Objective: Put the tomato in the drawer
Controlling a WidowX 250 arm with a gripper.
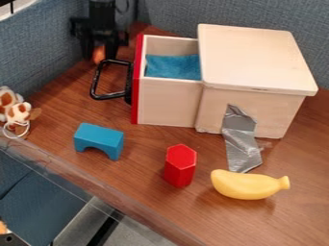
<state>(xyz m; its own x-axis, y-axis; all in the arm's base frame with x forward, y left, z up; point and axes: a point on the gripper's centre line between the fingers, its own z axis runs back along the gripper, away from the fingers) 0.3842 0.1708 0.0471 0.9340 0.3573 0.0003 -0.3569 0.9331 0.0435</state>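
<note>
Banana (247,185), lower right; drawer (168,103), open, upper centre; gripper (99,51), upper left, jaws astride tomato (98,55), whether closed on it cannot be told.

arm (101,12): black, coming in from the top edge, over on the upper left | gripper (98,55): black too, just kinda hanging there, pointing down | fingers (112,48): one per side, slightly apart, looks like they're clamped on something small
</note>
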